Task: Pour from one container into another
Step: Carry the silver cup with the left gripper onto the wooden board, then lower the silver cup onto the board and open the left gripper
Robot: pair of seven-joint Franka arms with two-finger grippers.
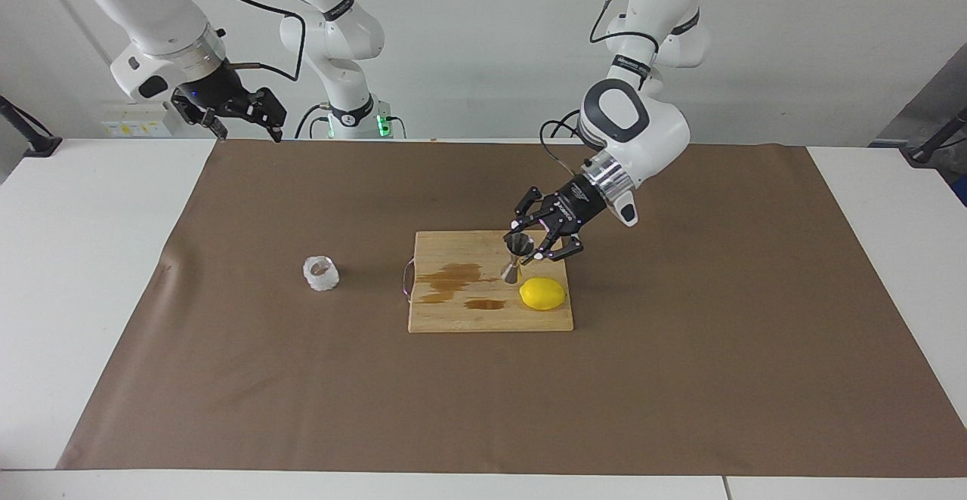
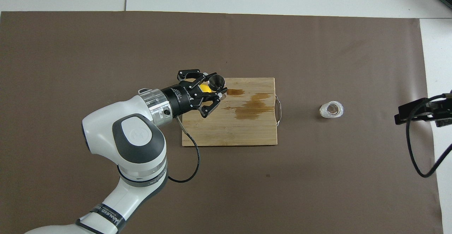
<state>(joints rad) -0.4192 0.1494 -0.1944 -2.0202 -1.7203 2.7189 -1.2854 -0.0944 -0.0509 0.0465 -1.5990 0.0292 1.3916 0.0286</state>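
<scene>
cutting board (image 1: 453, 311) | left pincer (image 1: 529, 252) clamped on jigger (image 1: 516, 257) above it
</scene>
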